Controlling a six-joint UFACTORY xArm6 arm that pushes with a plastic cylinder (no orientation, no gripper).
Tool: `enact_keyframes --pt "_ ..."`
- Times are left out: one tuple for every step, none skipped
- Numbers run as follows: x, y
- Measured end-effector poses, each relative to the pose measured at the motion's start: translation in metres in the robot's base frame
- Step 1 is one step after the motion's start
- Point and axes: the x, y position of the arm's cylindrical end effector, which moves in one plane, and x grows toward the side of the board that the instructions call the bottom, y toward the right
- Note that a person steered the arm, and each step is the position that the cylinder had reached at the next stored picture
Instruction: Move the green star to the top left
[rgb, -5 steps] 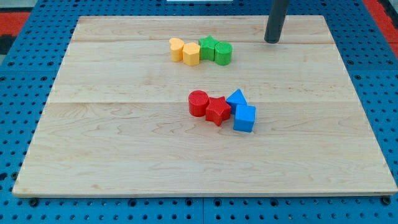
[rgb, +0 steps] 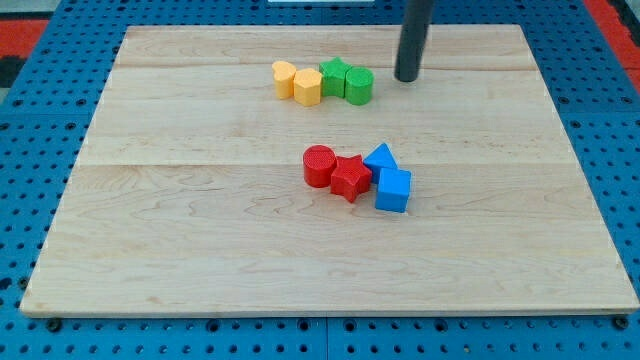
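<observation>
Wooden worktop (rgb: 200, 250) with my tip (rgb: 407, 78) just right of the green cylinder (rgb: 359, 85), which touches the green star (rgb: 335, 76) in a row with two yellow blocks (rgb: 297, 82), seemingly placed for pushing leftward; no jaws exist.

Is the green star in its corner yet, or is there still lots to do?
Not yet. The green star sits in the top row, wedged between a yellow block and the green cylinder, near the board's middle. My tip is just to the view's right of the green cylinder, not touching it. Still left: the whole push toward the board's top-left corner.
</observation>
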Motion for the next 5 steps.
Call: enact_keyframes --pt "0.02 -0.039" --pt "0.048 -0.07" --pt "0.063 -0.1" --pt "0.07 -0.127" --pt "0.07 -0.173"
